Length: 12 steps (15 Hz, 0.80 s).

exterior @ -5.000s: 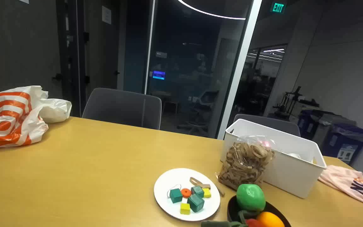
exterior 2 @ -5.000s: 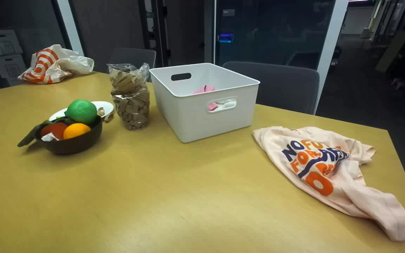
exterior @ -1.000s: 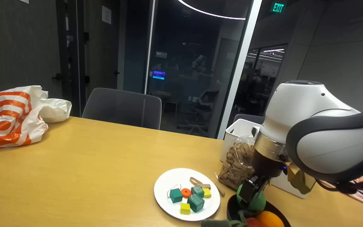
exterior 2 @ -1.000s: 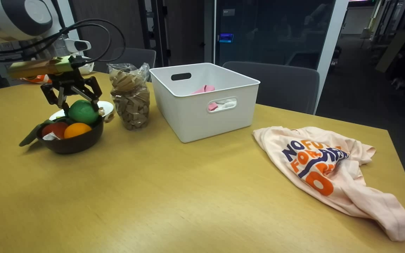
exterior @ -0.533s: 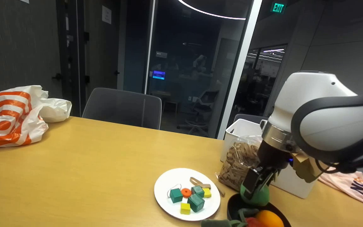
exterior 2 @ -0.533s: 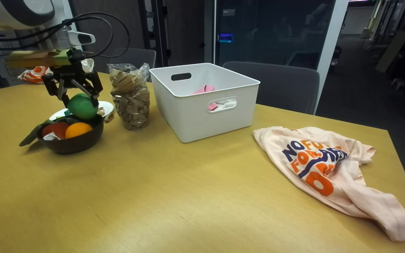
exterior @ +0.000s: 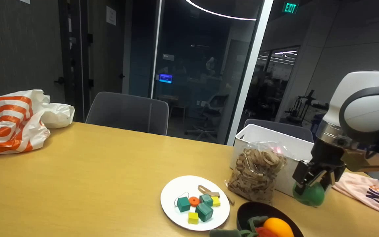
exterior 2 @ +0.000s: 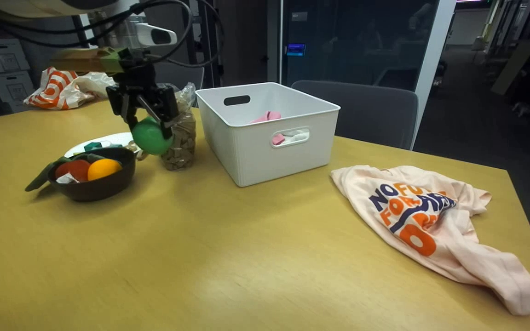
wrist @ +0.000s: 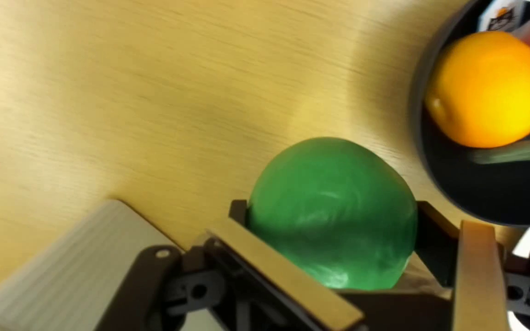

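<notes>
1. Wrist view, left: a ribbed, pale bin [wrist: 95, 271] is slanting inward.
2. Centre: the gripper [wrist: 334, 223] is clasping a glossy, rounded green fruit [wrist: 329, 197] between its jaws, above the wood-grained table [wrist: 177, 92].
3. Right: a smooth orange [wrist: 490, 89] is resting inside a round black bowl [wrist: 499, 191].

The rounded green object [wrist: 334, 207] has left the dark bowl [exterior 2: 108, 187], lifted aside in the pincer [exterior 2: 151, 131].
</notes>
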Each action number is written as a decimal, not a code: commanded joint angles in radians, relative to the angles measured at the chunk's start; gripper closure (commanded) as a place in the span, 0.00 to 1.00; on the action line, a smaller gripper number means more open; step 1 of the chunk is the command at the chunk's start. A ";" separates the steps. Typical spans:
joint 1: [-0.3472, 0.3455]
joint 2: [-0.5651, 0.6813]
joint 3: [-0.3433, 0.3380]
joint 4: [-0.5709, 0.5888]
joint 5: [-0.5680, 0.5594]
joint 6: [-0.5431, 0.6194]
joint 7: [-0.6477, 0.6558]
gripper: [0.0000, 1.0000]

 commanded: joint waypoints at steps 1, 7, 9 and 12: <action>-0.064 0.031 -0.023 -0.018 -0.091 -0.005 0.129 0.38; -0.096 0.095 -0.051 -0.019 -0.122 -0.013 0.224 0.03; -0.095 0.088 -0.054 -0.016 -0.118 -0.019 0.241 0.00; -0.088 0.036 -0.049 -0.015 -0.103 -0.026 0.249 0.00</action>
